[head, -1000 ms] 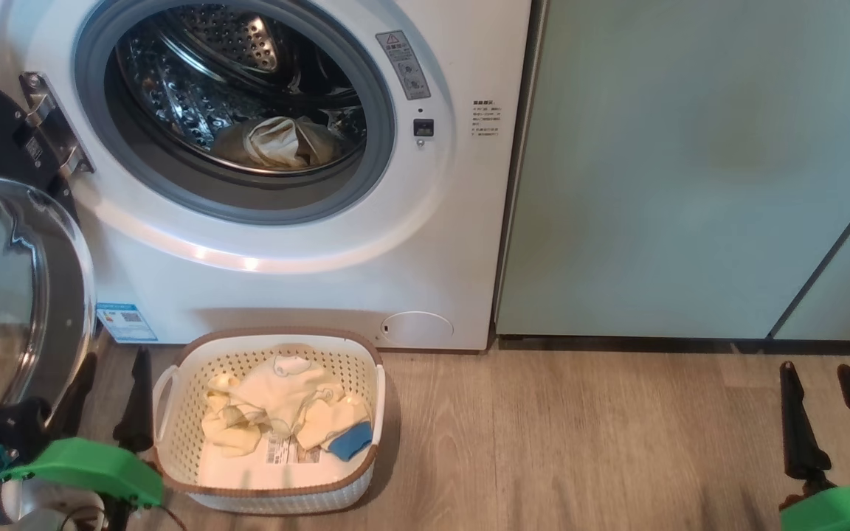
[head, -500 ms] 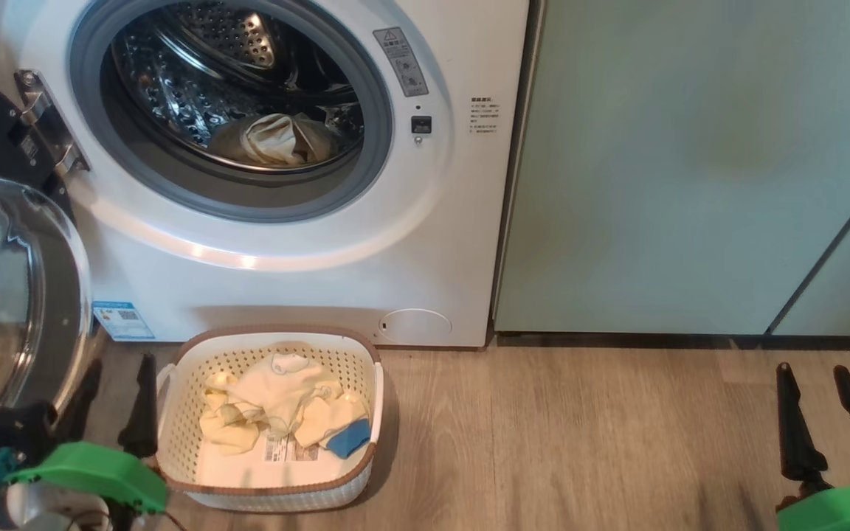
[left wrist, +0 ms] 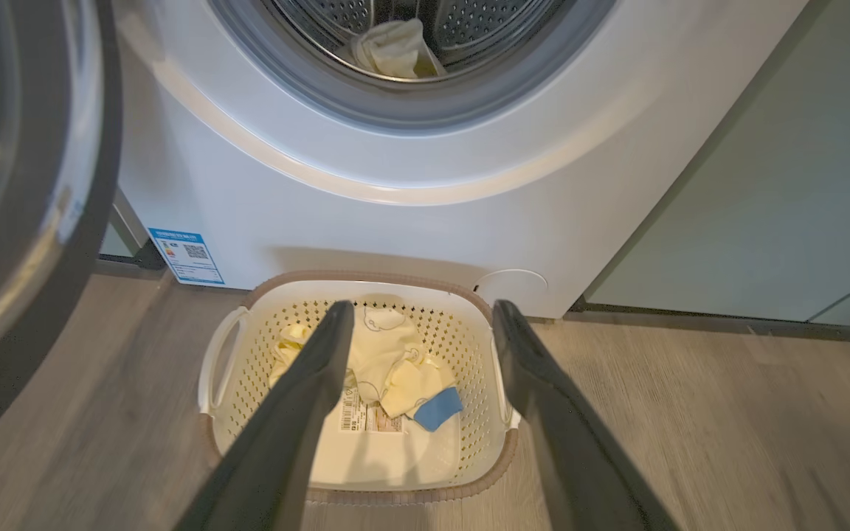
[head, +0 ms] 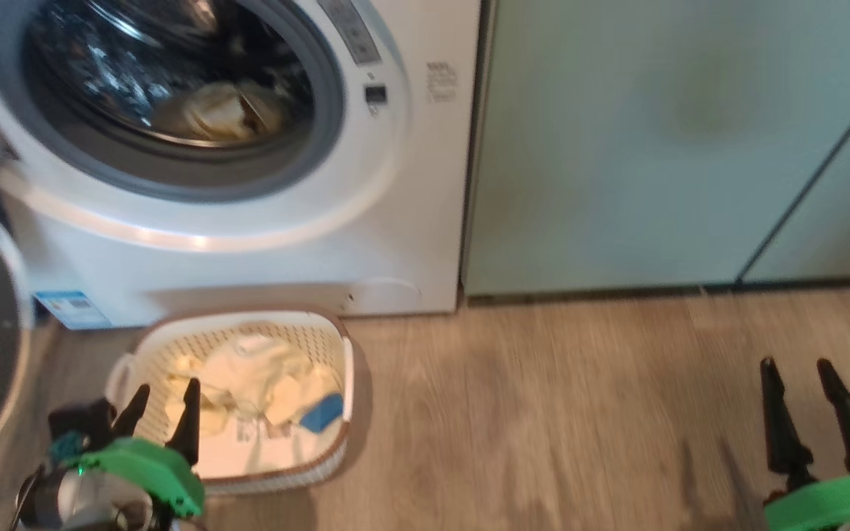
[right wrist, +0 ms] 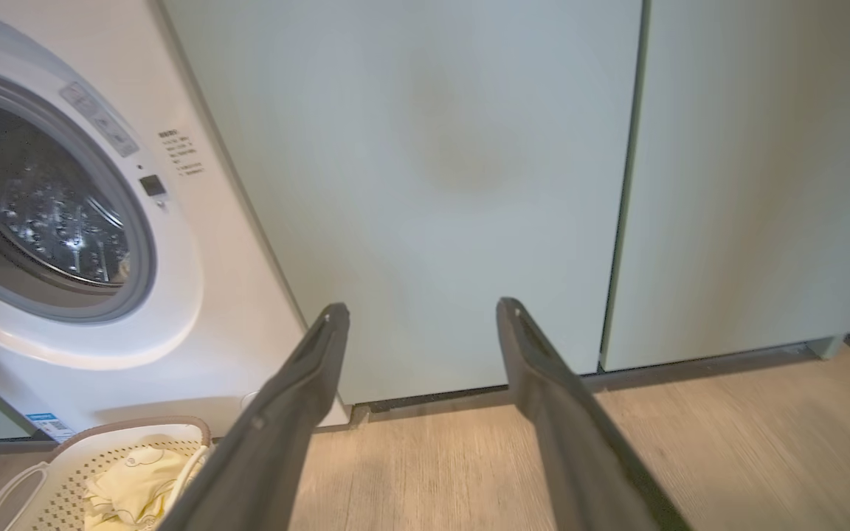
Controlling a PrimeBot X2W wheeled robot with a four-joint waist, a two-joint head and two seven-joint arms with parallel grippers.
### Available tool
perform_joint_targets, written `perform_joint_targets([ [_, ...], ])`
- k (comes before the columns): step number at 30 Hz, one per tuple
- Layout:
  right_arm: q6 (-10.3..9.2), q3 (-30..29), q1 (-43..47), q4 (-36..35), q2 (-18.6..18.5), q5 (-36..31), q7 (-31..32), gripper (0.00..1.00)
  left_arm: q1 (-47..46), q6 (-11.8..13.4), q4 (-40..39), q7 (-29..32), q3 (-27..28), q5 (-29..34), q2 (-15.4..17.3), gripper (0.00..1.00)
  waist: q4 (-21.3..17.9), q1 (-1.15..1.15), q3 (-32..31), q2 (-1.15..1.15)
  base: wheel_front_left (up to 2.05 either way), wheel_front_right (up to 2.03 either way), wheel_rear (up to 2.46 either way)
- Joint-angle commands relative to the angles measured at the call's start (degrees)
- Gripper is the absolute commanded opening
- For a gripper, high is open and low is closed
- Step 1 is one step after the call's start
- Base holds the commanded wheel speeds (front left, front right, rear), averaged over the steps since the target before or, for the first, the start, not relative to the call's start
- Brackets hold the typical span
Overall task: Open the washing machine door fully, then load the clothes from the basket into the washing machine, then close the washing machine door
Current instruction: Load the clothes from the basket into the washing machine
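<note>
Two spread, empty grippers are shown: the right gripper (head: 796, 362) at lower right, the left gripper (head: 168, 383) aimed at the clothes (head: 255, 376) in the basket (head: 248, 316) at lower left; loading is judged underway, a lowering and pinch being needed.

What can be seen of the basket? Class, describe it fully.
The basket is small and rectangular with rounded corners, cream-white plastic by its look, with perforated walls, a brown rim and a white side handle. It stands upright on the wooden floor, close in front of the washing machine. Inside lie pale yellow clothes, one blue piece and a label on its bottom. Nothing grips it.
</note>
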Motion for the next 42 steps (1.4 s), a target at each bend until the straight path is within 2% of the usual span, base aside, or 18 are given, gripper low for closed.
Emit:
perform_joint_targets([
  [1, 0.01, 1.15, -3.41, -2.1, -1.45, 0.3, -0.38, 1.0, -3.68, -0.06, -0.39, -0.4, 1.76, 0.6, 1.64, 1.0, -1.95, 0.0, 3.02, 0.0, 0.0, 0.0, 0.0],
  [11, 0.01, 2.1, -9.75, -2.98, -0.39, 0.82, -0.38, 1.0, -19.53, -0.06, 17.77, 0.96, -3.07, 1.45, 5.26, 1.0, -5.85, 0.0, 17.64, 0.0, 0.0, 0.0, 0.0],
  [24, 0.01, 3.41, -17.48, -4.43, 0.25, 0.88, -0.38, 1.0, -38.25, 0.26, 34.44, 6.37, -6.85, 1.56, 8.87, 1.0, -7.33, 0.0, 34.69, 0.0, 0.0, 0.0, 0.0],
  [30, 0.01, 4.45, -19.83, -5.04, -0.51, 0.58, -0.38, 1.0, -43.99, 1.9, 37.9, 8.43, -8.43, 2.83, 9.36, 1.0, -7.3, 0.0, 39.77, 0.0, 0.0, 0.0, 0.0],
  [42, 0.01, 5.64, -22.77, -6.05, -2.14, 0.31, -0.38, 1.0, -52.55, 5.13, 39.65, 9.91, -11.29, 5.13, 9.95, 1.0, -6.46, 0.0, 47.4, 0.0, 0.0, 0.0, 0.0],
])
